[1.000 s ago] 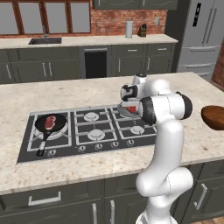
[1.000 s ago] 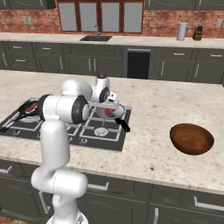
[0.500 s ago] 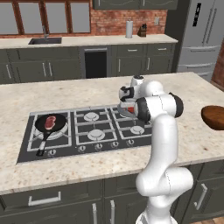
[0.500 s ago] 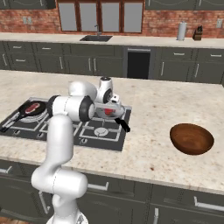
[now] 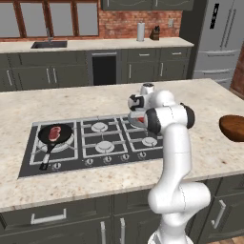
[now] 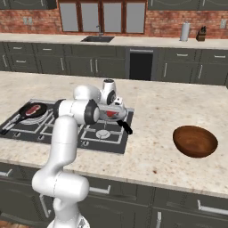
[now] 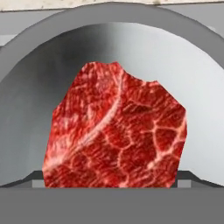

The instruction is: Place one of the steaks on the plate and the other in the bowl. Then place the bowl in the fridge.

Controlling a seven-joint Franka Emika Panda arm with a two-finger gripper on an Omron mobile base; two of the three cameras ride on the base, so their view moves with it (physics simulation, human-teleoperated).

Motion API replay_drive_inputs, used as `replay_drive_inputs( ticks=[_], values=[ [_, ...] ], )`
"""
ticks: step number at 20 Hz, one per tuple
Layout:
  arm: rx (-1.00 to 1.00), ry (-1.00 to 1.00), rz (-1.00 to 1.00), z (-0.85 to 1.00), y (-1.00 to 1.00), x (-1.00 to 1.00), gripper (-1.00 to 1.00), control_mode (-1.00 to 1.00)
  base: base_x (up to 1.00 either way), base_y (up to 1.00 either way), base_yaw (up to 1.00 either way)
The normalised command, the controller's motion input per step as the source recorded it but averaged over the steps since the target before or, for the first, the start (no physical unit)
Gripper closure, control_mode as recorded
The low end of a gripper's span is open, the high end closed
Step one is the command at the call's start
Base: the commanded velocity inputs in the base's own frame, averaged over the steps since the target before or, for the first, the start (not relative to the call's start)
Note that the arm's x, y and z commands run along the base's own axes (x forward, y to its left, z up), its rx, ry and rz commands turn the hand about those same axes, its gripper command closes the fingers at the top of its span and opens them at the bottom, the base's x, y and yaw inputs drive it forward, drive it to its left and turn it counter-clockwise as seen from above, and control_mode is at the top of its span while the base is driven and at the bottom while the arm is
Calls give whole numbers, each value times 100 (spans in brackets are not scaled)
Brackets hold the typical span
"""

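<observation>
Steak sits right under our hand camera, lying flat inside a silver pan, red with pale marbling. From the base views our gripper hangs low over that pan on the right burners of the stovetop, a bit of red showing beneath it. We read the jaws as spread fully apart, nothing pinched between them; the fingertips themselves we cannot make out. Second steak lies in the black frying pan at the stovetop's left end, well apart from the hand. Bowl stands on the counter to the right of the stove. Fridge stands at the back right, doors shut
</observation>
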Motion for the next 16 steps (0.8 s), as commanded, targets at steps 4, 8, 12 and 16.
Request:
replay_drive_inputs(
  ticks=[4, 8, 12, 16],
  values=[
    [-2, 2, -2, -43, 0, 0, 100, -100, 0, 0, 0],
    [5, 0, -5, -42, 0, 0, 100, -100, 0, 0, 0],
    [19, -4, -7, -34, 0, 0, 100, -100, 0, 0, 0],
    [6, -11, -5, 5, 0, -1, 100, -100, 0, 0, 0]
  ],
)
